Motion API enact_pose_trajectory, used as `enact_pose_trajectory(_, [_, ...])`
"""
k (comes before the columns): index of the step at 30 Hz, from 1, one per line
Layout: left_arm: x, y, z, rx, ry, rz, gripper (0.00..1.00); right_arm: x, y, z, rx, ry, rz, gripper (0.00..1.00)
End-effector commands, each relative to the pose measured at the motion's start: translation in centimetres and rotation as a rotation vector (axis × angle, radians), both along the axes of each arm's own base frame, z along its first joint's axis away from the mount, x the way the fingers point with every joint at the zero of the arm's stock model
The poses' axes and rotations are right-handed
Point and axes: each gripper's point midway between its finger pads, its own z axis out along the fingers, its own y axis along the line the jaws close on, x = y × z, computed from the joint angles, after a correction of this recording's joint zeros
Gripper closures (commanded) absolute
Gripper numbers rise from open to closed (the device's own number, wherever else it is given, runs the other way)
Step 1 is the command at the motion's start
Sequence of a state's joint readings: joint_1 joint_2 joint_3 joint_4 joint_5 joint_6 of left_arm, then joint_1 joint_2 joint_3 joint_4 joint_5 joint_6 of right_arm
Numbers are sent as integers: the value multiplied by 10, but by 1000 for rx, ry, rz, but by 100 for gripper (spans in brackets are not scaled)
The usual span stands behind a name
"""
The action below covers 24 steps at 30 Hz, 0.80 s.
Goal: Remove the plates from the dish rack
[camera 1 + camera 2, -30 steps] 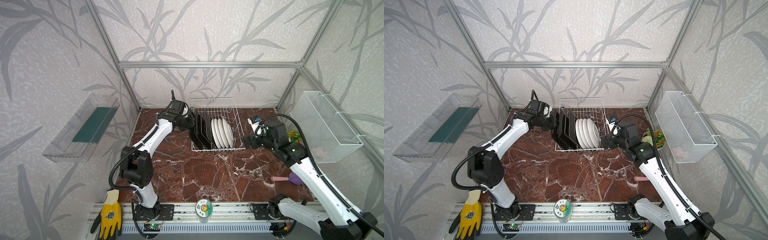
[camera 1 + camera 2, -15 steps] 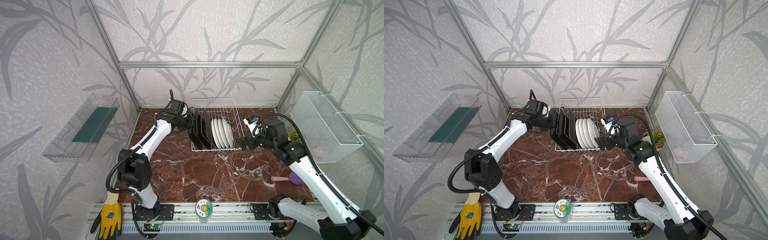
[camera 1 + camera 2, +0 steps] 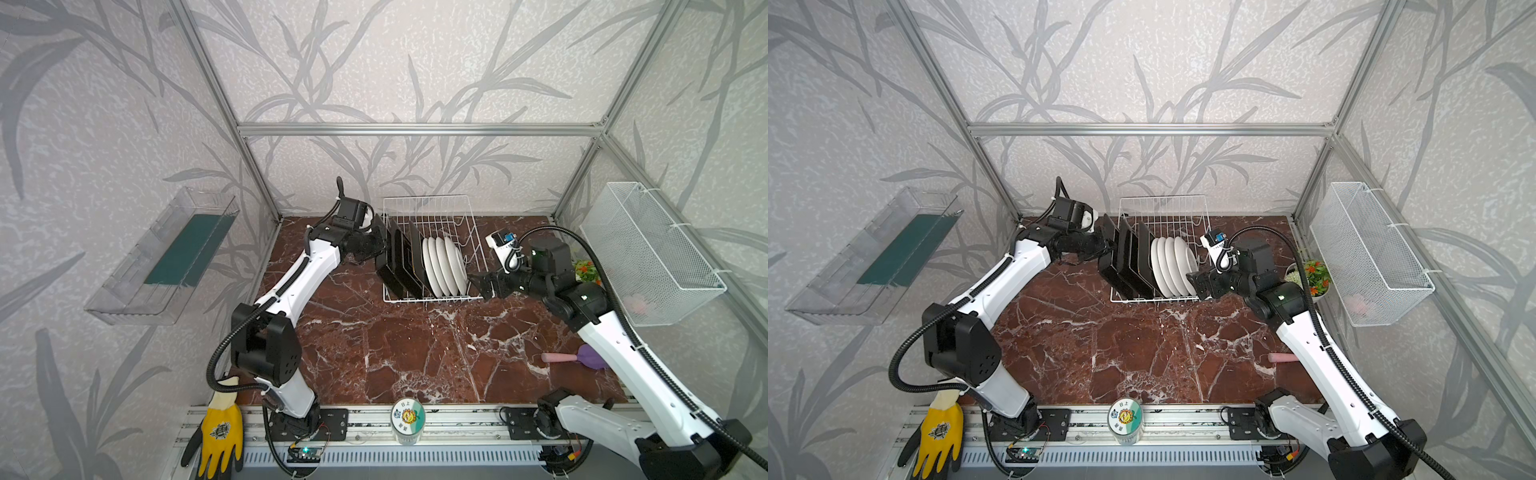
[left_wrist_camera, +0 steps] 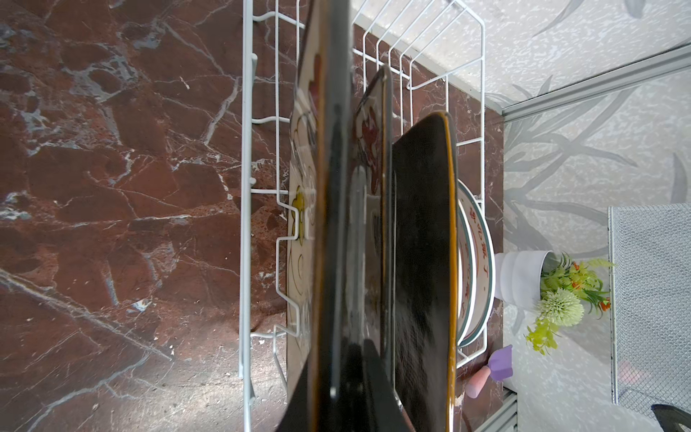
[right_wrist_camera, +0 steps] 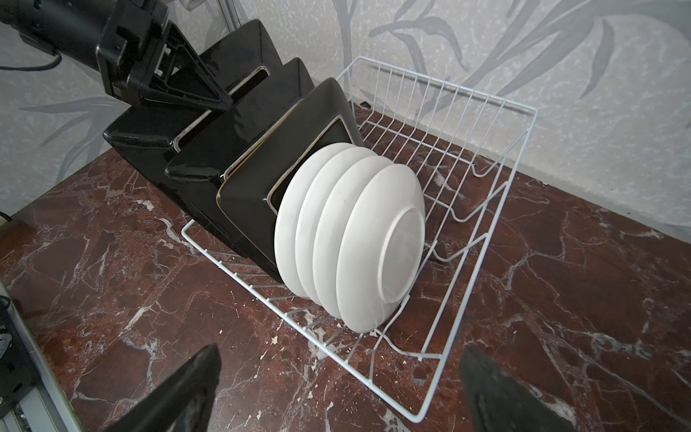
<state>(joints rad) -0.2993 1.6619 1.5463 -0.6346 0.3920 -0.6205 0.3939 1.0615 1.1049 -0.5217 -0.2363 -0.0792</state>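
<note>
The white wire dish rack (image 3: 432, 206) (image 3: 1163, 203) stands at the back of the marble table. It holds three black-backed square plates (image 3: 400, 266) (image 5: 209, 149) and, to their right, several round white plates (image 3: 444, 266) (image 5: 359, 239). My left gripper (image 3: 380, 245) (image 3: 1106, 246) (image 4: 336, 392) is shut on the top edge of the leftmost square plate (image 4: 332, 187), whose cream face (image 4: 303, 209) shows. My right gripper (image 3: 478, 283) (image 3: 1196, 284) (image 5: 338, 392) hangs open and holds nothing, just off the rack's front right corner (image 5: 418, 415).
A white mesh basket (image 3: 648, 249) hangs on the right wall, with a potted plant (image 3: 584, 270) below it. A purple and pink spatula (image 3: 573, 357) lies at the right. A jar (image 3: 407, 419) and a yellow glove (image 3: 220, 428) sit at the front rail. A clear shelf (image 3: 166, 257) hangs on the left wall.
My right gripper has moved left toward the rack's front right corner, still open. The left gripper has kept its hold on the square plate and barely shifted.
</note>
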Motion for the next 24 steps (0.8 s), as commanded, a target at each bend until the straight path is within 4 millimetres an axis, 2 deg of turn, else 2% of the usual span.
enact_pose_trajectory(1, [6,9,104,-53,-288,27,100,4,2,3,6,-23,-3,1])
enact_pose_trajectory(12, [1,17,135,-39,-360,37,100,6,0,1,21,-25,-31,1])
enact_pose_trajectory(24, [-8,31,156,37,-416,35,100,8,-3,-3,11,-18,-49,1])
